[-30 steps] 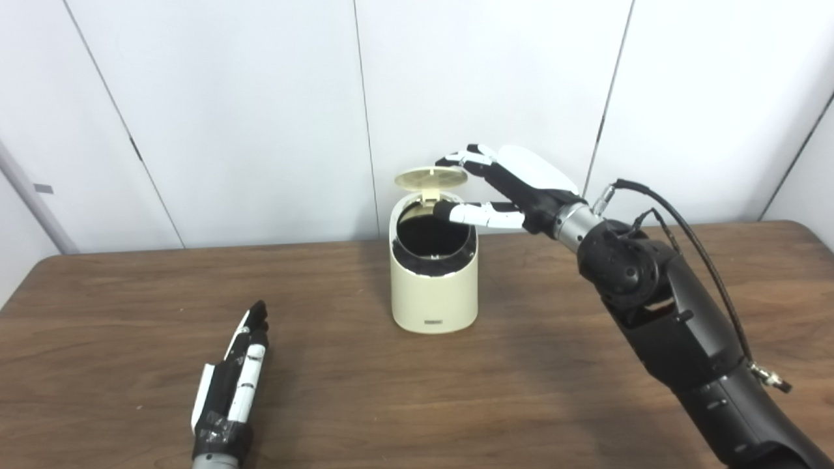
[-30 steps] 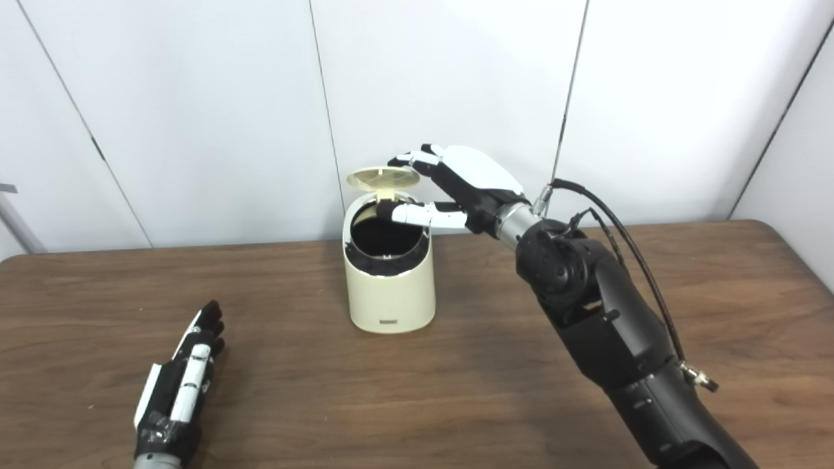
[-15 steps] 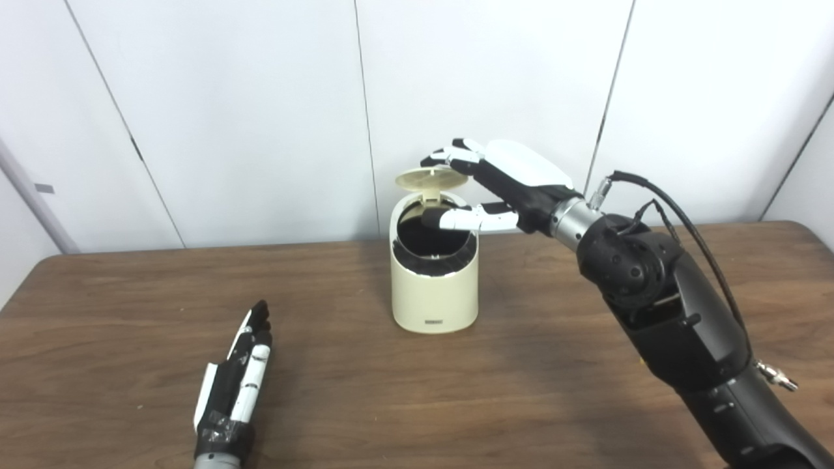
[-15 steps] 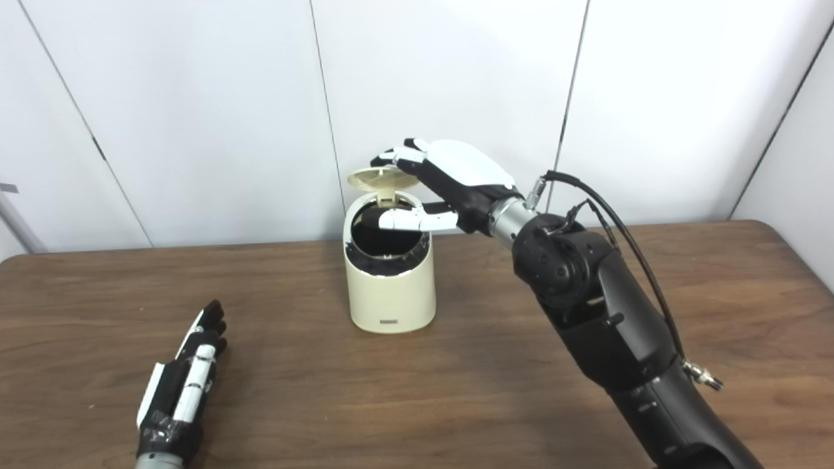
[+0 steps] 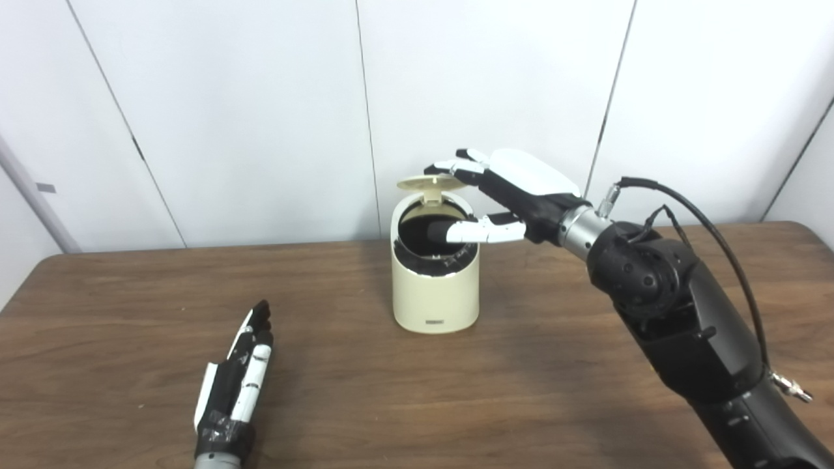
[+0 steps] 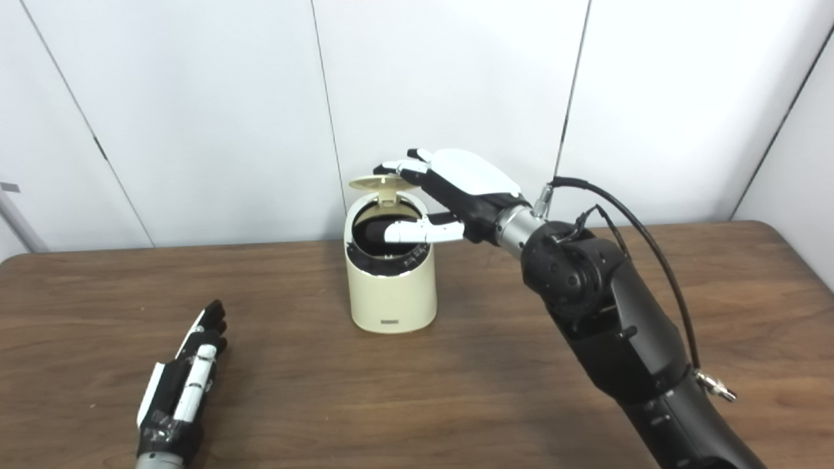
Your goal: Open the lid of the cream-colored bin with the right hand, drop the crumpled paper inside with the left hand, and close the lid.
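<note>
Left eye view shows the wooden table (image 5: 586, 417) with the cream-colored bin (image 5: 435, 286) mid-table; right hand (image 5: 515, 192) spread, fingertips on its raised lid (image 5: 427, 183) — left hand (image 5: 236, 381) flat, empty. Right eye view adds nothing — crumpled paper unseen.

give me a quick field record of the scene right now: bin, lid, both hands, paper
bin: cream, upright on the table, dark inside
lid: raised, hinged at the back, tilted up over the back rim
right hand: open, fingers on top of the lid, thumb across the opening
left hand: flat on the table, holds nothing, apart from the bin
paper: none visible
</note>
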